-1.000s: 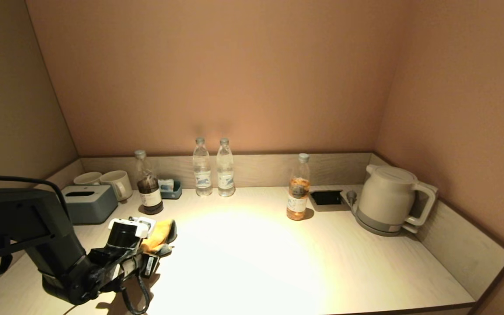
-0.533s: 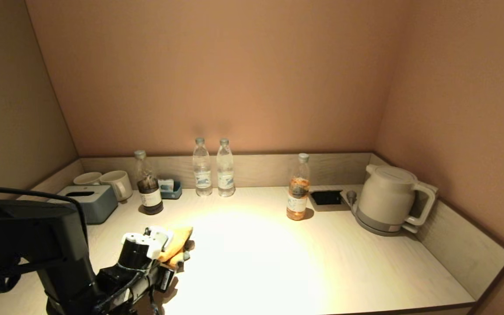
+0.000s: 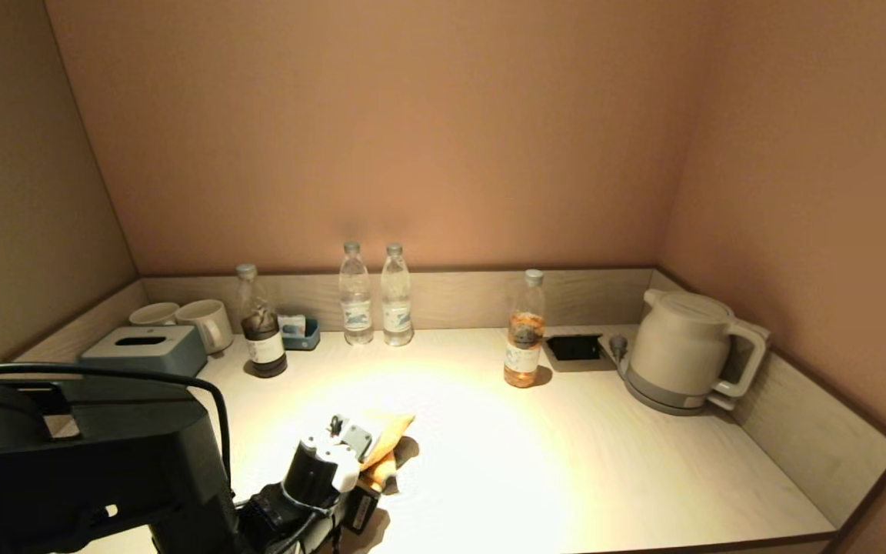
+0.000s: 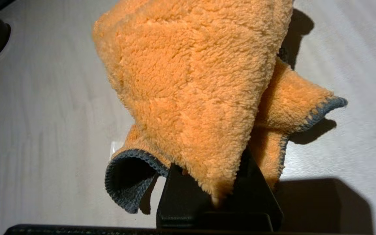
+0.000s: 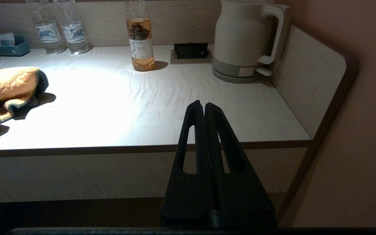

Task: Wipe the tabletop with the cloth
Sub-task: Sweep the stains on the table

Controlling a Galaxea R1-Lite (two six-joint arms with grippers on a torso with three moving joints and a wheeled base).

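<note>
From my head view, my left gripper (image 3: 372, 462) sits at about seven o'clock on the tabletop (image 3: 566, 462), pinching the cloth (image 3: 388, 432) low against the laminate at the near-left edge of the bright lit patch. I judge the wipe as under way but far from finished: the wide stretch from the middle out to three o'clock, toward the kettle (image 3: 681, 350) and the tea bottle (image 3: 524, 331), lies beyond the rag, and nothing shows which parts are already wiped. In my left wrist view the jaws are pressed tight on a fold of the cloth (image 4: 191, 91); it is fuzzy orange, bunched into a loose cone, with a dark teal-grey hem curling open beside the fingers (image 4: 181, 192) and another corner flaring out over the tabletop (image 4: 44, 114). In my right wrist view my right gripper (image 5: 205, 107) hangs off the front edge of the tabletop (image 5: 175, 98), jaws pressed together on nothing, idle; the cloth (image 5: 8, 86) shows far off at nine o'clock, lying crumpled on the surface.
</note>
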